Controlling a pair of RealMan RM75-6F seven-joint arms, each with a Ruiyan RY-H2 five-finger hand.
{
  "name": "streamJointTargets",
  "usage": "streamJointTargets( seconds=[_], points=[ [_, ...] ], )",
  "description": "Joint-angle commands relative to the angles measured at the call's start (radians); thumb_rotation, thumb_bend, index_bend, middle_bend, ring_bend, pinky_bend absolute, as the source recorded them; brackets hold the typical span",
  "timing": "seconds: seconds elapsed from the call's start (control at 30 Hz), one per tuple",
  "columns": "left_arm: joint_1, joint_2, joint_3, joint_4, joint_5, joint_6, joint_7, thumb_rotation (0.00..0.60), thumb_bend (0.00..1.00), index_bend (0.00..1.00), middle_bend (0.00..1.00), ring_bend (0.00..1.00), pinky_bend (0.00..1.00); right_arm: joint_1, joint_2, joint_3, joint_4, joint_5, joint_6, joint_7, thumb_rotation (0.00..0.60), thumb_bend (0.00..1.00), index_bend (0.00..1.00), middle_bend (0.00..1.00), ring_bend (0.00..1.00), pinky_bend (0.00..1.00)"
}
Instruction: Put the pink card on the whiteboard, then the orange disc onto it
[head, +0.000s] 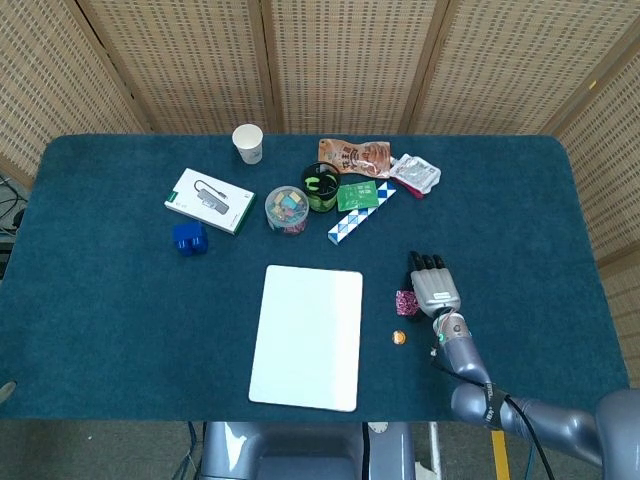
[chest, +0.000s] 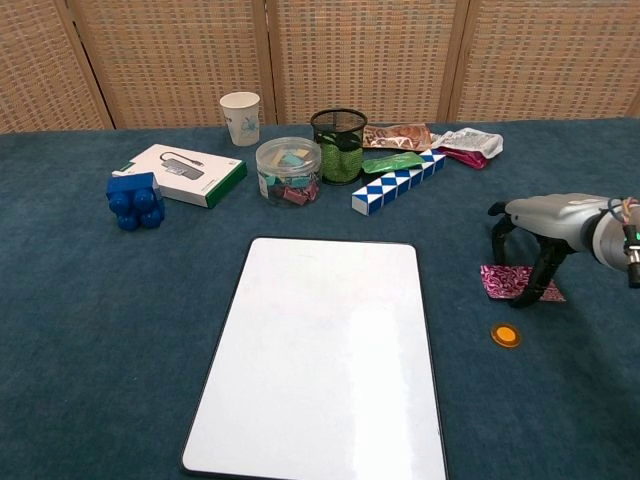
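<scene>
Right now the right hand (chest: 545, 222) is arching over the pink card (chest: 512, 282), fingers (chest: 545, 275) pointing down and straddling it, tips touching or nearly touching the card's edges; I am judging this as a grasp being set up, not a finished one, since the card is lying flat on the bench (chest: 90, 330) and I cannot tell if the fingers are actually pinching it. From the head view the hand is covering only part of the card (head: 405, 298), about half or more peeking out at its left. The card is sitting just right of the whiteboard (chest: 325, 350), apart from it, so the carry should be short. The orange disc (chest: 506, 335) is lying near the card, toward the robot, not touching it; a sloppy sweep could be knocking it. The left hand is not showing in either view. Along the far side: paper cup (chest: 240, 117), white box (chest: 182, 174), blue block (chest: 134, 200), clear tub (chest: 288, 171), mesh pen cup (chest: 339, 145), checkered bar (chest: 397, 182), snack packets (chest: 430, 138). None of it is blocking the path to the whiteboard.
</scene>
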Motion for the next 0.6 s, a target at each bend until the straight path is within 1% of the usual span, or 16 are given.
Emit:
streamJointTargets(
  seconds=[0.03, 0.27, 0.47, 0.6],
  points=[
    [0.0, 0.0, 0.001, 0.0, 0.0, -0.001, -0.001, 0.6, 0.0, 0.0, 0.0, 0.0, 0.0, 0.0, 0.003, -0.006, -0.006, -0.014, 0.007, 0.005, 0.6, 0.16, 0.51, 0.0, 0.0, 0.0],
    [0.0, 0.001, 0.002, 0.0, 0.003, 0.0, -0.002, 0.6, 0.0, 0.0, 0.0, 0.0, 0.0, -0.003, 0.028, -0.007, -0.05, -0.06, 0.021, 0.036, 0.6, 0.16, 0.51, 0.0, 0.0, 0.0],
    [-0.001, 0.0, 0.003, 0.0, 0.004, -0.001, 0.0, 0.6, 0.0, 0.0, 0.0, 0.0, 0.0, 0.015, 0.072, 0.019, -0.166, -0.099, 0.038, 0.045, 0.6, 0.16, 0.51, 0.0, 0.0, 0.0],
    [-0.003, 0.0, 0.003, 0.0, 0.002, -0.004, 0.0, 0.6, 0.0, 0.0, 0.0, 0.0, 0.0, 0.048, 0.092, 0.045, -0.276, -0.087, 0.068, 0.001, 0.6, 0.16, 0.51, 0.0, 0.0, 0.0]
  ],
)
